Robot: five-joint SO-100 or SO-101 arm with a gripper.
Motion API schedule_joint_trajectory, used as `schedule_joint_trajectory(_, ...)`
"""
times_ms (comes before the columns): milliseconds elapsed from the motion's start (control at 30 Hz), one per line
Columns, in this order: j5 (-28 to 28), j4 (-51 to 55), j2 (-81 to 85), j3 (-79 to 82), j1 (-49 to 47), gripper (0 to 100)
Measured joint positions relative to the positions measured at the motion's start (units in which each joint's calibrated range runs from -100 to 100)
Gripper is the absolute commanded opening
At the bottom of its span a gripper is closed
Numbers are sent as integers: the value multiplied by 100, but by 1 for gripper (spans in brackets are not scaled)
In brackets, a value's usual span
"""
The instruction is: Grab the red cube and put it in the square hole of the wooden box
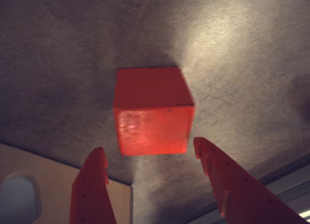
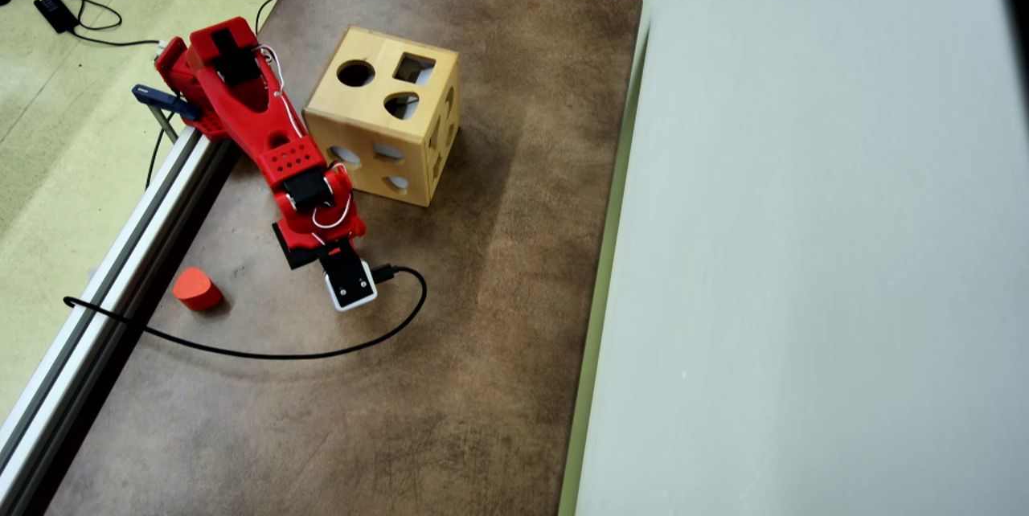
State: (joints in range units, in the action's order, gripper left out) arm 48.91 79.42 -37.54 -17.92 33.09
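Where the wrist view looks down, the red cube [image 1: 152,112] sits on the mottled brown table [image 1: 232,49], its flat faces smooth and slightly glossy, edges crisp, one face turned toward the camera; being a cube, it has no long axis. Both red plastic fingers [image 1: 92,185] stand spread wide apart, just short of the cube, and the gripper [image 1: 147,156] holds nothing. Overhead, the pale wooden box [image 2: 366,142] shows its square hole [image 2: 414,68] on top, beside round and half-round cutouts. An orange-red rounded block [image 2: 196,288] lies near the table's left edge. The cube itself seems hidden under the arm there.
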Motion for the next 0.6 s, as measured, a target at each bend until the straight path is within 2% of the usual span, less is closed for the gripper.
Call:
schedule_joint_trajectory(467,0,-8,-102,0,93,29)
schedule_joint_trajectory(600,0,-299,-220,0,93,29)
